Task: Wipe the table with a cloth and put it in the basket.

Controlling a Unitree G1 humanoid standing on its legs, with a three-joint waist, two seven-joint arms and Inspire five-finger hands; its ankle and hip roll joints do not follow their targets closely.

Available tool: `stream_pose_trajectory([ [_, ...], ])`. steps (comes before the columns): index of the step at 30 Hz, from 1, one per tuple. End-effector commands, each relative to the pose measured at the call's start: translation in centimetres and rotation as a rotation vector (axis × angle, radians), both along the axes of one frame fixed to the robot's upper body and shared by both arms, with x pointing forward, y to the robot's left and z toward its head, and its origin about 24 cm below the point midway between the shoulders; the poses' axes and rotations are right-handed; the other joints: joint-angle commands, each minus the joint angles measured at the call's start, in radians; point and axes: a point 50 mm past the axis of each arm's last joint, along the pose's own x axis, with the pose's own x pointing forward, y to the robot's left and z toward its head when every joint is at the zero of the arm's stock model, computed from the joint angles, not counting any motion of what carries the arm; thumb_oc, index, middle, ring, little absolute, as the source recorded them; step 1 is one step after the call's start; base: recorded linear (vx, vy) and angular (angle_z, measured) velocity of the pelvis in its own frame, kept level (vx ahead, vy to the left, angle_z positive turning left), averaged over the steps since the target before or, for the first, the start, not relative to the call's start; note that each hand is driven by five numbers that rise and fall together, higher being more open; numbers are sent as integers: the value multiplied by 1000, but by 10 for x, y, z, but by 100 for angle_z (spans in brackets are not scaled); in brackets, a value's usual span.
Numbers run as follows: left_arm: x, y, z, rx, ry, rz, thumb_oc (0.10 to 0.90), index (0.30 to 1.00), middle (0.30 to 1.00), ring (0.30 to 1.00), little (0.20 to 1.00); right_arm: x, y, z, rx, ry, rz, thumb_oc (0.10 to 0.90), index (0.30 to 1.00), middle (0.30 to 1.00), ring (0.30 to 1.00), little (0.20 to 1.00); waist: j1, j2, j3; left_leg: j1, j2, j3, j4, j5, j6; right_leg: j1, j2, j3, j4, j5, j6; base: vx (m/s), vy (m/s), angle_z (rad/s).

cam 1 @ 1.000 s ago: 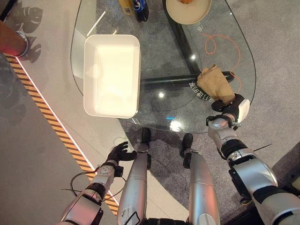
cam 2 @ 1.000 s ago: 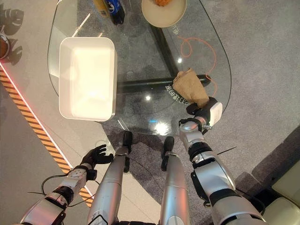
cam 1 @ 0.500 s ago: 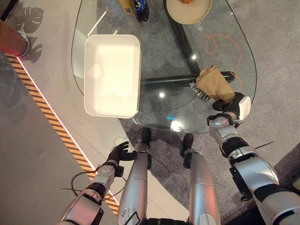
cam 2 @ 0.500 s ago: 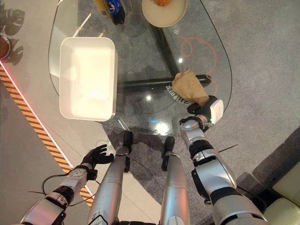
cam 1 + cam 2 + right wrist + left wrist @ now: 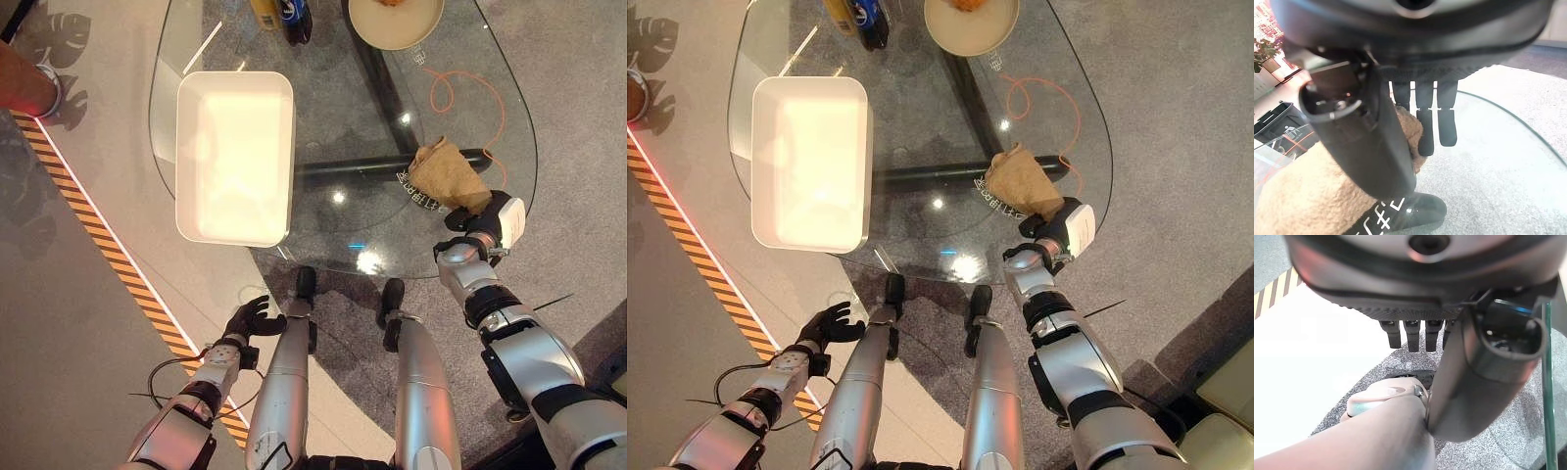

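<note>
Right hand [image 5: 482, 227] on cloth [image 5: 446, 174], grip partly hidden

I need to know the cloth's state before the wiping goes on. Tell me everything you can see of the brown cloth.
The cloth is tan-brown with a coarse, fuzzy weave. It lies crumpled in a rough wedge on the glass table, near its right edge, beside the dark frame bar under the glass. The right hand meets its near corner; in the right wrist view the thumb and fingers lie over the fabric, but a closed grip is not certain.
</note>
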Motion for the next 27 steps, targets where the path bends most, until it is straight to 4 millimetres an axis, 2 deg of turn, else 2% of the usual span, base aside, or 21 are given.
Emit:
stream_pose_trajectory([
  [1, -29, -2, -25, 15, 128, -27, 800, 900, 900, 900, 900, 13, 12, 51, -202, -139, 118, 100, 300, 300, 300, 200, 31, 29, -16, 14, -49, 75, 32, -34, 104, 34, 30, 1, -69, 74, -3, 0, 0, 0],
  [9, -26, -3, -23, 14, 119, -33, 800, 900, 900, 900, 900, 19, 46, 80, -363, -193, 264, 100, 300, 300, 300, 200, 36, 30, -16, 13, -53, 76, 28, -30, 101, 34, 26, 0, -75, 76, -4, 0, 0, 0],
  [11, -26, -3, -23, 14, 120, -34, 800, 900, 900, 900, 900, 19, 49, 81, -368, -196, 272, 100, 300, 300, 300, 200, 37, 30, -16, 14, -53, 76, 27, -29, 101, 34, 26, 0, -76, 76, -4, 0, 0, 0],
  [17, -26, -5, -23, 14, 118, -40, 800, 900, 900, 900, 900, 18, 77, 88, -437, -235, 381, 100, 300, 300, 300, 200, 43, 33, -16, 18, -57, 74, 16, -23, 99, 40, 22, -5, -86, 78, -6, -1, 1, 1],
  [27, -24, -10, -22, 18, 114, -55, 800, 900, 900, 900, 900, 15, 105, 91, -564, -246, 497, 100, 300, 300, 300, 200, 49, 36, -16, 21, -62, 72, 9, -16, 97, 44, 17, -12, -94, 82, -6, -4, -2, 5],
])
